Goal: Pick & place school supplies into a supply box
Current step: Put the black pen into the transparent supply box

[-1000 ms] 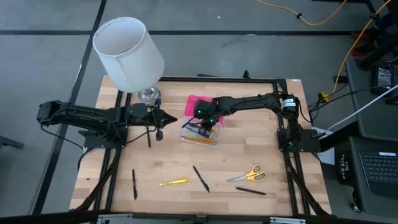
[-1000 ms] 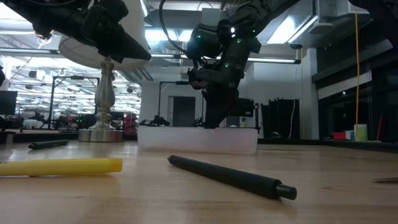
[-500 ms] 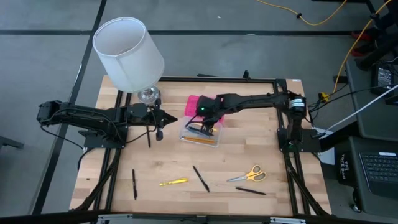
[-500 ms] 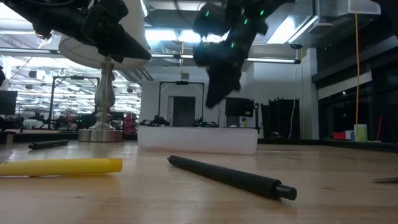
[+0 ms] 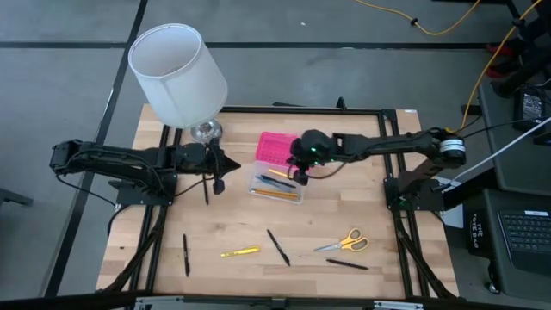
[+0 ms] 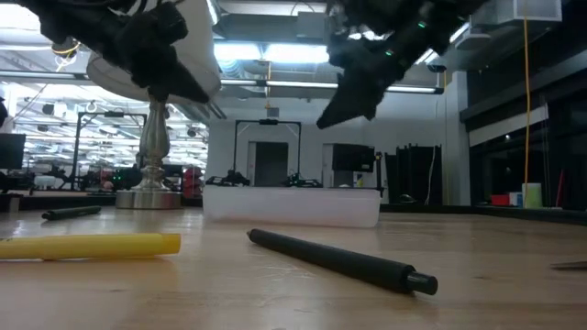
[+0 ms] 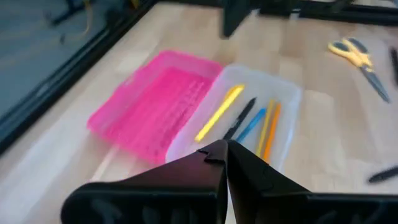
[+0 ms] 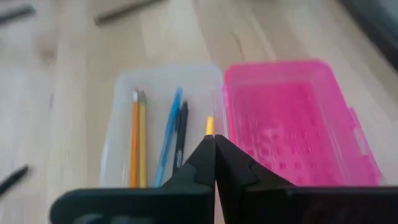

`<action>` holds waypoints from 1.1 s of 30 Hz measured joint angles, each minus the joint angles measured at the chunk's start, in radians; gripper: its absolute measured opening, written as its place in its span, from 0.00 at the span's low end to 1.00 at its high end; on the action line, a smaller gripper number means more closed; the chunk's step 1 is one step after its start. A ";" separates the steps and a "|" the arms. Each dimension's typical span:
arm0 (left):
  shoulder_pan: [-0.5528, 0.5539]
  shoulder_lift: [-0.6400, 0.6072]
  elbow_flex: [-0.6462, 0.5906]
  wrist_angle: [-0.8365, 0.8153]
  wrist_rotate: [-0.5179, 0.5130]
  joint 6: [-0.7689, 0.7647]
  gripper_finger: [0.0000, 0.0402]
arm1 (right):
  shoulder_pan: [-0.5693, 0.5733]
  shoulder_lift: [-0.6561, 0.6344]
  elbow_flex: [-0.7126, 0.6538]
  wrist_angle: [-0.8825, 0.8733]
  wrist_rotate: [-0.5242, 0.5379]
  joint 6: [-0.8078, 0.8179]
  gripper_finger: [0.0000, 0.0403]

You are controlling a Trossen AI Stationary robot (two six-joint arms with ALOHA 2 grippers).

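The supply box stands open at the table's middle, its clear base (image 5: 277, 186) holding several pens and pencils (image 8: 158, 140) and its pink lid (image 5: 277, 147) lying flat on the far side. My right gripper (image 5: 298, 176) hangs shut above the base's right end, holding nothing. My left gripper (image 5: 238, 164) is shut and empty in the air left of the box. Lying loose on the near part of the table are black pens (image 5: 278, 246), a yellow marker (image 5: 239, 252) and yellow-handled scissors (image 5: 342, 242).
A lamp with a white shade (image 5: 178, 73) stands on its metal foot (image 5: 205, 132) at the far left, close behind my left arm. One more black pen (image 5: 206, 187) lies below my left gripper. A dark frame (image 5: 392, 116) rims the table.
My right gripper has risen out of the box's clear base and drawn back toward the table's right edge, tipping up less steeply, and its fingers have shut with nothing between them. The pens in the base have stayed put.
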 joint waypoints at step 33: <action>-0.065 0.010 0.158 -0.937 -0.031 -1.124 0.01 | 0.002 -0.070 -0.294 0.401 0.000 -0.087 0.02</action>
